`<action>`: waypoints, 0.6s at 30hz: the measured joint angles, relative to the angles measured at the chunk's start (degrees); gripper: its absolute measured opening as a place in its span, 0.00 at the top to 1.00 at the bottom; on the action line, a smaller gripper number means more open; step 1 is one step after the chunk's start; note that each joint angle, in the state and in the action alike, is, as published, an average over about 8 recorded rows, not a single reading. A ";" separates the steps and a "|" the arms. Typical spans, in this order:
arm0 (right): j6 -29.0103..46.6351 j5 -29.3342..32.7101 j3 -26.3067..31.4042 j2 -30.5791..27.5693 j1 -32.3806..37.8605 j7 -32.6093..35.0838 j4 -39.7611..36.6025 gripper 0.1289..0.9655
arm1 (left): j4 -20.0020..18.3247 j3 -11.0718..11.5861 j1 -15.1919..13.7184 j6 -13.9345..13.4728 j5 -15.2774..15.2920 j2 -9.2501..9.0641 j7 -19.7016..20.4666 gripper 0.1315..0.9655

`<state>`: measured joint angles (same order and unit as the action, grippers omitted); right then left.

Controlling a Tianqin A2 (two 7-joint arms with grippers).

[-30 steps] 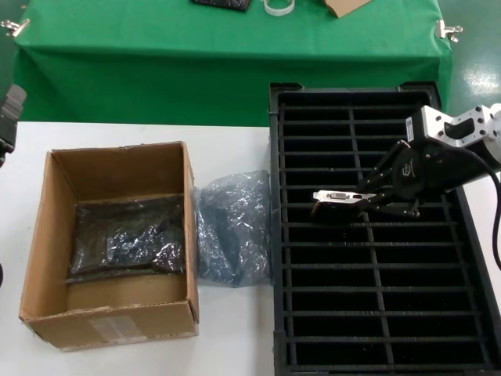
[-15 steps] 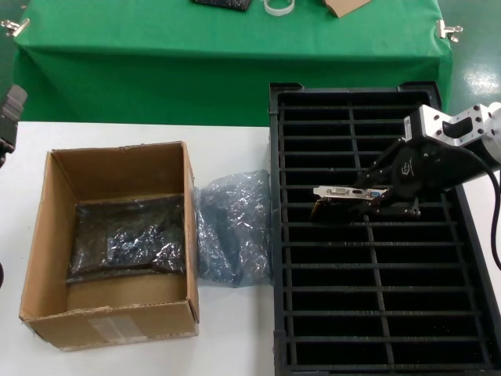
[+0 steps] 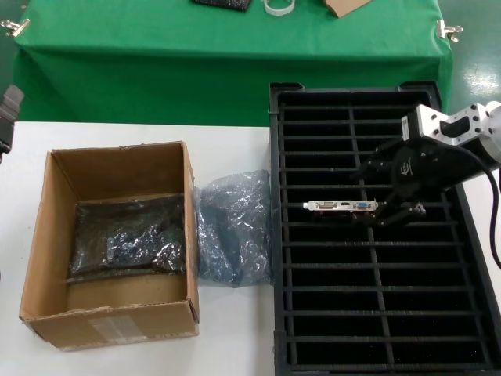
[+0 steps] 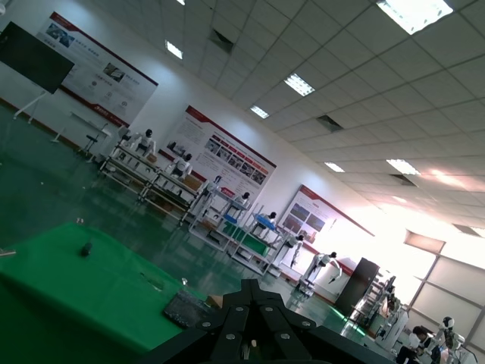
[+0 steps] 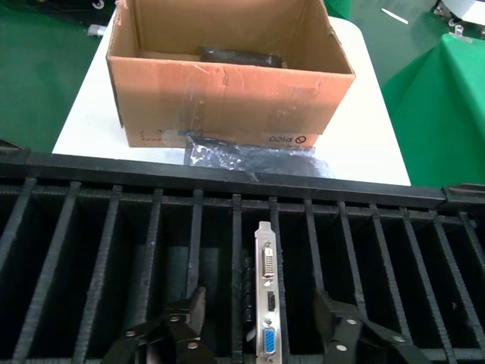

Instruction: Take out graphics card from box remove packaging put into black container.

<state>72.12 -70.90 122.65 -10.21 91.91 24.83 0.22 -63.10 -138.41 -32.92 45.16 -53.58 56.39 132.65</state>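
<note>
Right gripper (image 3: 381, 205) over the tray (image 3: 279, 235), jaws spread wide, holding nothing; fingers (image 5: 186, 312) standing on either side of the card (image 3: 340, 206), clear of it. Card seated upright on edge in a slot of the tray's left column, silver bracket on top with its blue port (image 5: 268, 339) nearest the gripper. Left gripper (image 4: 250, 345) parked off at the table's left side, pointed out at the hall; its jaws are shut.

Half a second back, jaws closed on the card, bracket held slightly higher in the frame and more to the right; now released, bracket shifted left and lower into the slot. A second back, card tilted in the grip, bracket angled.

Empty bag (image 3: 233, 227) crumpled on the white table (image 3: 235, 329), between the box (image 3: 113, 239) and the tray, touching both. Inside the box, another wrapped dark item (image 3: 129, 235) lying flat; white label on the box's near wall. Behind, a second table under a green cloth (image 3: 156, 70) pinned with clips, a few small things on its far edge. Left wrist view: big hall, ceiling lights, wall posters, racks with rows of robots.
</note>
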 joint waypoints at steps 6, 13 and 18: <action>-1.14 -0.74 -0.74 -0.19 0.83 0.15 0.02 0.47 | -0.10 0.37 0.15 0.49 0.02 0.32 -0.03 0.99; -2.57 -4.49 -4.48 -2.02 3.09 2.33 0.18 0.38 | -3.80 3.63 2.20 2.33 -1.21 2.64 -2.75 0.99; -3.65 -7.89 -7.84 -4.16 3.47 3.57 1.64 0.25 | -8.51 7.60 5.00 3.85 -2.98 4.92 -6.62 0.99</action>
<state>68.47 -78.79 114.81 -14.37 95.38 28.40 1.87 -71.62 -130.81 -27.92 49.01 -56.57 61.31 126.02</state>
